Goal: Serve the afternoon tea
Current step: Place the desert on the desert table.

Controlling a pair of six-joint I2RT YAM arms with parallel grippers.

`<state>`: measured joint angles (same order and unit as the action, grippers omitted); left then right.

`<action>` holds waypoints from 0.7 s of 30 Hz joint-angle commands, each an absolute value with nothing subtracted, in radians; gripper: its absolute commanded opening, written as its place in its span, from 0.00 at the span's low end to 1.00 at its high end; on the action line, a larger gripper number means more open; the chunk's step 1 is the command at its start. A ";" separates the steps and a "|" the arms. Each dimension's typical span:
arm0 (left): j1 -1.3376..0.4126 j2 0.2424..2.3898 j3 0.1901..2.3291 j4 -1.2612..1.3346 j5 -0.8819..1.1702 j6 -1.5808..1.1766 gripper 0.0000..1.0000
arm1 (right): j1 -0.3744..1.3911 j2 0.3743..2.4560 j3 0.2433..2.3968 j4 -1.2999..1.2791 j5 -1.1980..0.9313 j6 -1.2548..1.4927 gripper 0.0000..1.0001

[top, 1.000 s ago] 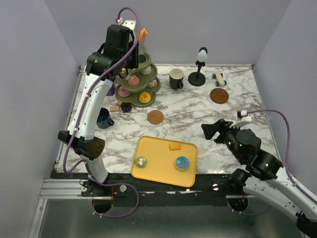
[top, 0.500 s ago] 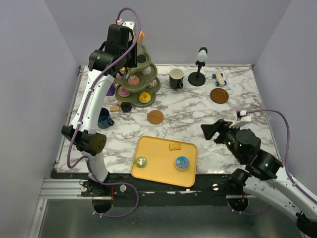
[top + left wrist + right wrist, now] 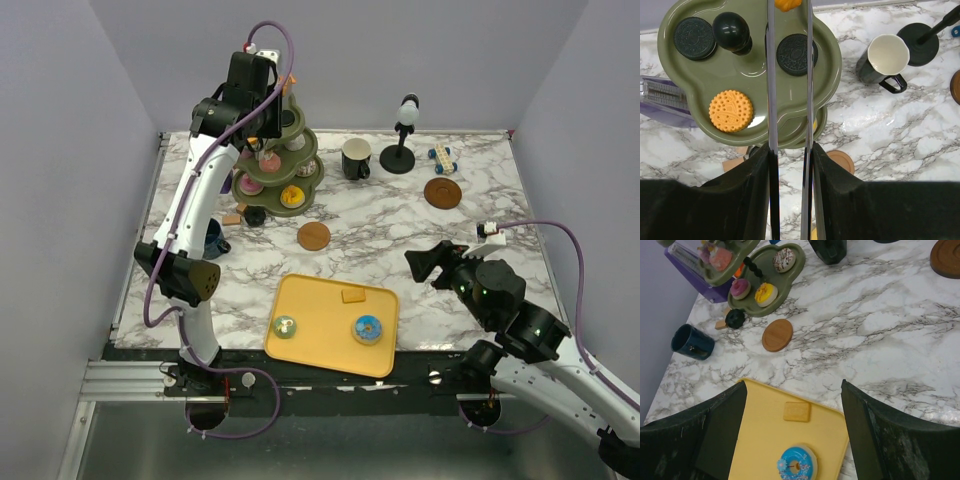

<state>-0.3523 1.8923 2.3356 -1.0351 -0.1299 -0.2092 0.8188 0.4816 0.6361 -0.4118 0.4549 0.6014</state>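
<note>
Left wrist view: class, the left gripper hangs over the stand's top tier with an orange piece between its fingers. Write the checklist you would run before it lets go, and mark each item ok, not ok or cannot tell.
1. Orange piece gripped by the left gripper: ok.
2. Left gripper above the top tier: ok.
3. Bare spot directly under the piece: cannot tell; the fingertips run off the picture's edge.
4. Black biscuit and orange biscuit lying flat on the tier: ok.
5. Right gripper open and well away from the olive stand: ok.
</note>
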 commanded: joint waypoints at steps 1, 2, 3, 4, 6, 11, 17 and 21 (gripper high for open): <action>-0.344 1.919 2.378 -1.006 -0.145 -0.195 0.00 | 0.821 0.485 0.620 -0.399 0.449 0.595 0.84; -0.344 1.922 2.378 -1.006 -0.152 -0.196 0.00 | 0.821 0.485 0.620 -0.399 0.449 0.595 0.84; -0.344 1.923 2.378 -1.005 -0.156 -0.195 0.00 | 0.821 0.486 0.621 -0.398 0.450 0.595 0.84; -0.344 1.926 2.377 -1.005 -0.160 -0.195 0.00 | 0.821 0.487 0.620 -0.397 0.451 0.595 0.84; -0.344 1.930 2.378 -1.005 -0.168 -0.195 0.00 | 0.821 0.491 0.622 -0.398 0.450 0.595 0.84; -0.344 1.939 2.377 -1.002 -0.181 -0.196 0.00 | 0.821 0.492 0.621 -0.399 0.452 0.596 0.84; -0.343 1.947 2.374 -1.005 -0.199 -0.204 0.04 | 0.821 0.492 0.621 -0.399 0.456 0.595 0.84; -0.344 1.938 2.354 -1.003 -0.204 -0.207 0.12 | 0.821 0.494 0.621 -0.399 0.455 0.596 0.84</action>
<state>-0.3481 1.9434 2.3444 -1.0332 -0.1699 -0.2066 0.8188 0.4919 0.6361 -0.4118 0.4553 0.6014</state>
